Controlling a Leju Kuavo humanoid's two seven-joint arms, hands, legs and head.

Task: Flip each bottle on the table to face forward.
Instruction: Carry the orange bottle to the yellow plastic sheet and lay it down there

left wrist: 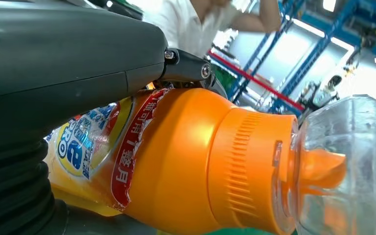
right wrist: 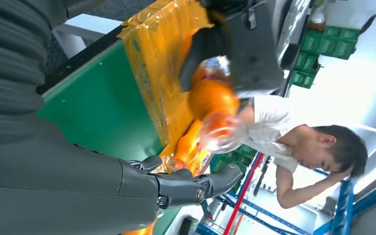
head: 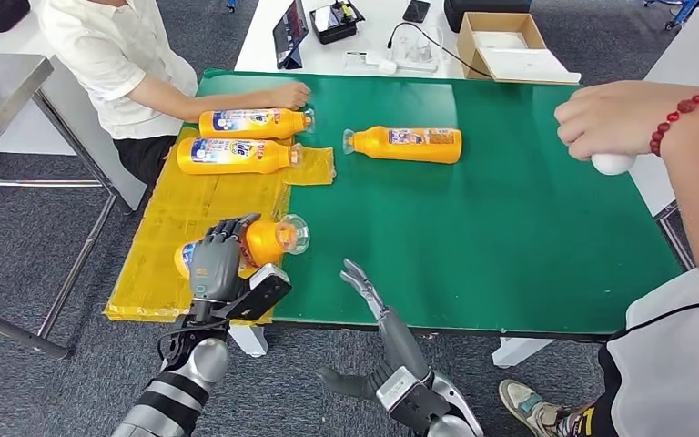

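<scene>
Left robot hand [head: 216, 259] wrapped over the near bottle [head: 268, 238], gripping it at the table's [head: 510, 228] near-left edge, in the air above the yellow sheet [head: 182, 218]. Bottle held on its side, clear cap [head: 293, 233] pointing right, body under the dark fingers [head: 227, 229]; in the left wrist view, label partly seen beneath the thumb [left wrist: 68, 63], orange neck and clear cap [left wrist: 347, 161] sticking out past the grip.

Farther back on the sheet, two more bottles lying side by side: rear bottle [head: 253, 122] and front bottle [head: 235, 156], caps to the right, a seated person's hand [head: 288, 95] resting just by the rear one.

Right robot hand [head: 361, 282] open, fingers spread, holding nothing, hovering at the near table edge, just right of the gripped bottle and apart from it.

Fourth bottle [head: 410, 144] lying alone on the green surface, cap to the left, well apart from both robot hands. At far right, another person's hand [head: 605, 118] with a red bead bracelet [head: 687, 114], closed around a small white object [head: 612, 164].
</scene>
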